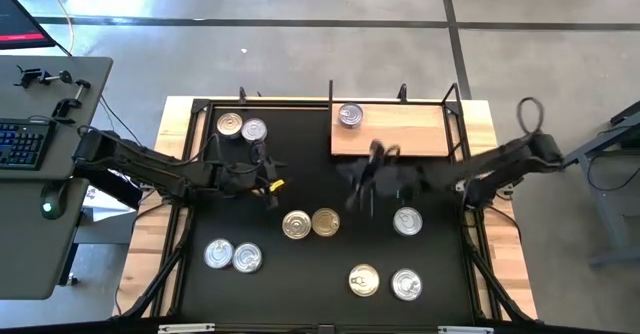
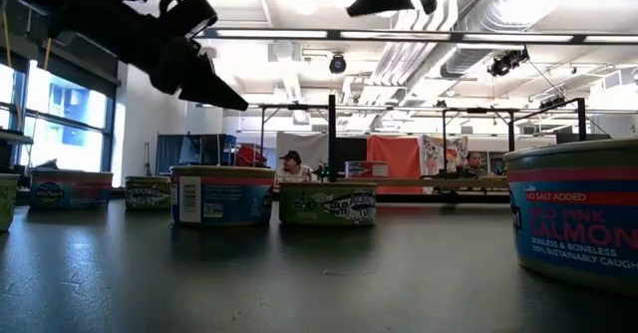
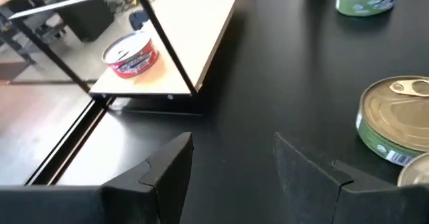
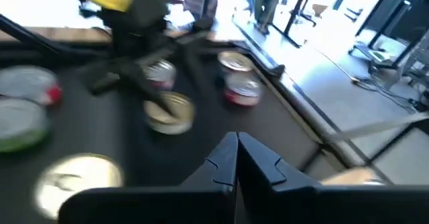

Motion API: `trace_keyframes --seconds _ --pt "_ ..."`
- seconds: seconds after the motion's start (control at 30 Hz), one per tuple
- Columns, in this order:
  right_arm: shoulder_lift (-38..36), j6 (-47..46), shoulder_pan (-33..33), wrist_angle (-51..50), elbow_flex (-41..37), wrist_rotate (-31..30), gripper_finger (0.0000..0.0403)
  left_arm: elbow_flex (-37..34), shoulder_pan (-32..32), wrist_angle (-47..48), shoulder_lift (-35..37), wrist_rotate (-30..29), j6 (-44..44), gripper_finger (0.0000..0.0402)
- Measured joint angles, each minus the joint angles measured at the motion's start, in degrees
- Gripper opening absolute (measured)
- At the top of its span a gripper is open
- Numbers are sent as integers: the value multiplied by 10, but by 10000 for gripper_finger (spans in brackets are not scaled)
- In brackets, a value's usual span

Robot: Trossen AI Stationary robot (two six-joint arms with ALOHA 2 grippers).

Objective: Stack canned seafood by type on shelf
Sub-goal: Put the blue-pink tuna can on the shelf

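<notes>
Right gripper fingers closed, empty, just off the shelf edge | left gripper spread wide, empty | progress – one can on shelf beyond right gripper, eleven tins unsorted – barely started

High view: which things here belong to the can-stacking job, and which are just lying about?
Job:
- flat light-brown wooden shelf board, holding one silver-topped round tin
- short round tins on the black table: silver pair, gold-and-silver pair, silver pair
- left gripper, open
- right gripper, shut, empty

Lying about:
- dark computer keyboard on the grey side desk
</notes>
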State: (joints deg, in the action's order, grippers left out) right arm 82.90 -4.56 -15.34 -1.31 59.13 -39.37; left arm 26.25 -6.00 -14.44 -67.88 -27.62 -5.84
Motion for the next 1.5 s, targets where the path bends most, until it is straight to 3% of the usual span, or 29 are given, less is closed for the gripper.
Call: trace_keyframes --seconds 0.2,0.3,0.37,0.67,0.87,1.03,1.17,1.33,1.5 --pt "105 23 -113 140 0 -166 0 -23 -11 -69 0 31 40 199" --pt "108 4 -158 92 0 -235 0 -30 -20 -83 0 94 70 199" --pt "90 -36 -186 36 0 -244 0 -31 -40 -84 -5 114 87 199" --pt "32 -324 -288 -201 0 -239 0 -26 -151 -230 -90 20 98 199" --pt "48 -449 -302 -298 0 -187 5 38 -211 -195 -155 -17 98 199" --pt "79 -461 -286 -300 0 -130 52 132 -260 -1 -194 -29 113 199" --pt "114 -445 -266 -280 0 -140 113 199 -284 138 -229 -57 172 199" --pt "168 -360 -238 -229 0 -144 168 212 -276 152 -287 -50 177 199" --pt "197 -296 -218 -174 0 -114 184 213 -245 148 -326 -40 199 189"
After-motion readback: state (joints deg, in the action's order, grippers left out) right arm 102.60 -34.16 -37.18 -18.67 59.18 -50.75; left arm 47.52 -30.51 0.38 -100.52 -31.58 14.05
